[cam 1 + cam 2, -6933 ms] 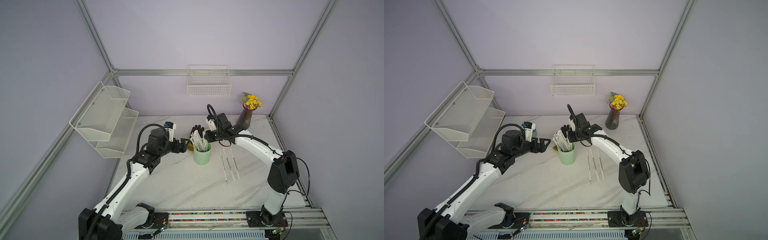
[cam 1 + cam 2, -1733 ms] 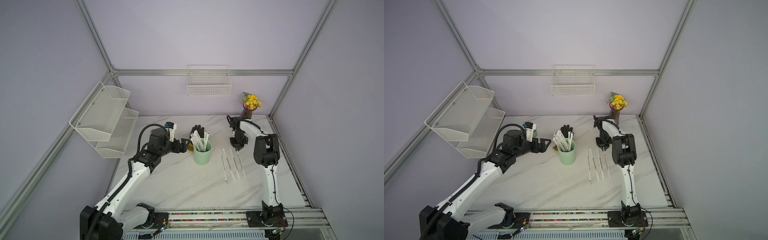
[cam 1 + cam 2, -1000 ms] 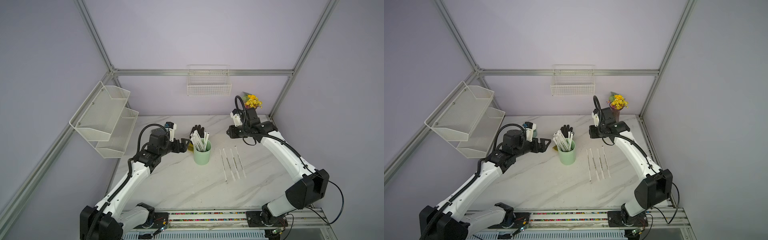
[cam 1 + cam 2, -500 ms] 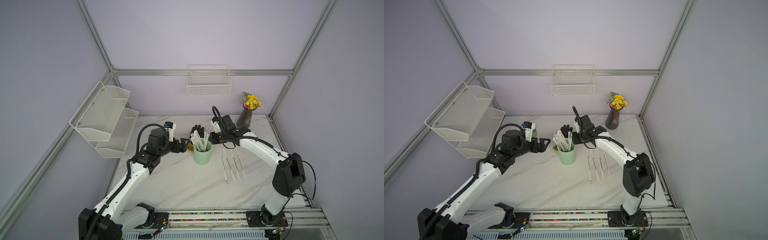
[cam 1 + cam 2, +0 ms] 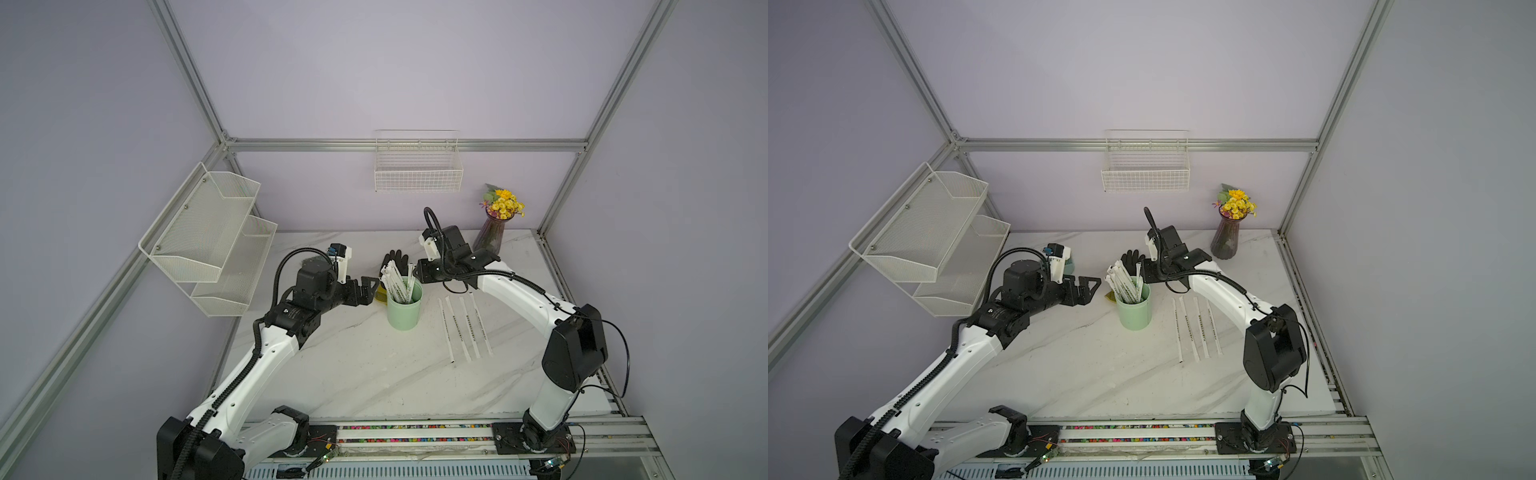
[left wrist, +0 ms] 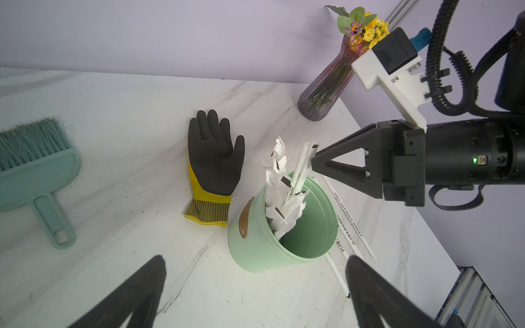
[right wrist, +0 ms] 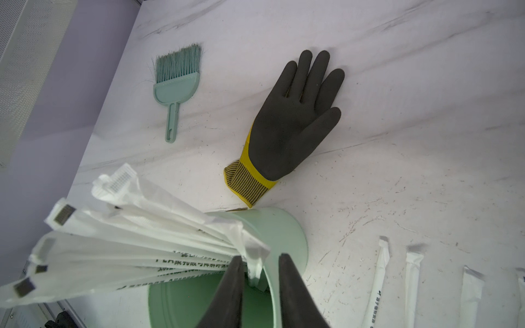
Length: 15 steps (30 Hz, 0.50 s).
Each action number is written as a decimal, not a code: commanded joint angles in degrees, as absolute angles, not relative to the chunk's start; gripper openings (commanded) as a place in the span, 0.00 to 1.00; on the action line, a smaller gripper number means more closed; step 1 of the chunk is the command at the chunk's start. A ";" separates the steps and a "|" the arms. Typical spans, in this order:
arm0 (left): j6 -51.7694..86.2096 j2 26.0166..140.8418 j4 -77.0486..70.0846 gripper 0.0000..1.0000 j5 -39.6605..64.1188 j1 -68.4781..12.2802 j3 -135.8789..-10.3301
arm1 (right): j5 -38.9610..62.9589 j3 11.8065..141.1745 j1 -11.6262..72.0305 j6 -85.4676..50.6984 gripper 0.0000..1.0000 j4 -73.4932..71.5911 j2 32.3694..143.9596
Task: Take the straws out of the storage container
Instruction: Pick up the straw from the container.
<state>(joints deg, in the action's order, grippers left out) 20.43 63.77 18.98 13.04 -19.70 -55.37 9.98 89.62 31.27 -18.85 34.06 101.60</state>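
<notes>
The right gripper (image 7: 260,257) hovers at the rim of the storage container (image 7: 284,227). Its fingers stand a narrow gap apart around the top of one of the straws (image 7: 142,250), seemingly without squeezing it. Opposite, the left gripper (image 6: 254,257) is spread wide and empty.

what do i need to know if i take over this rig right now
Left gripper: open, empty, hovering beside the storage container, not touching it.
Right gripper: jaws slightly apart at the top of one straw by the container's rim, no grip yet.
Things: four straws lie side by side on the table, on the right arm's side of the container; the remaining straws lean in a bunch inside it.
Done: four out. Left: take out the rest.
</notes>
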 commanded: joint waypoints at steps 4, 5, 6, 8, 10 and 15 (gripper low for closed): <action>20.22 63.46 17.74 0.97 13.13 -19.95 -55.02 | 10.46 92.15 31.91 -19.26 0.26 34.00 103.36; 20.26 63.46 17.75 0.98 13.10 -19.95 -55.02 | 10.50 92.21 31.90 -19.34 0.26 34.01 103.65; 20.13 63.54 17.81 0.97 13.11 -19.95 -55.02 | 10.54 92.39 31.95 -19.26 0.26 34.18 103.87; 20.06 63.54 17.84 0.97 13.10 -19.95 -55.02 | 10.57 92.73 32.03 -19.33 0.26 34.36 104.32; 20.06 63.54 17.82 0.97 13.10 -19.95 -55.02 | 10.63 92.98 32.01 -19.26 0.26 34.50 104.59; 20.04 63.69 17.75 0.98 13.02 -19.95 -55.02 | 10.55 93.82 32.08 -18.99 0.20 35.25 104.85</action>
